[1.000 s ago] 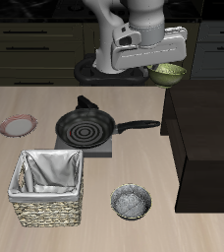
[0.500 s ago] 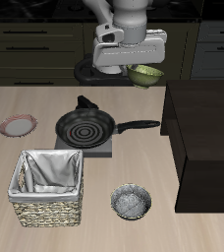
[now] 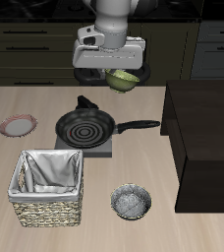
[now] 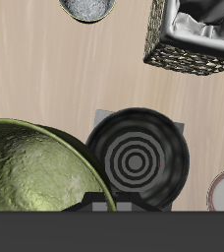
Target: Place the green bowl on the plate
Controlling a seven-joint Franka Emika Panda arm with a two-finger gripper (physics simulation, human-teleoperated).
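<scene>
Pincer at the frame's upper middle is clamped on the green bowl by its rim, which looks light, stiff, probably slick.

Open air around the raised gripper carrying the green bowl; below, the frying pan on its burner stands between it and the plate, whose top lies bare.
</scene>
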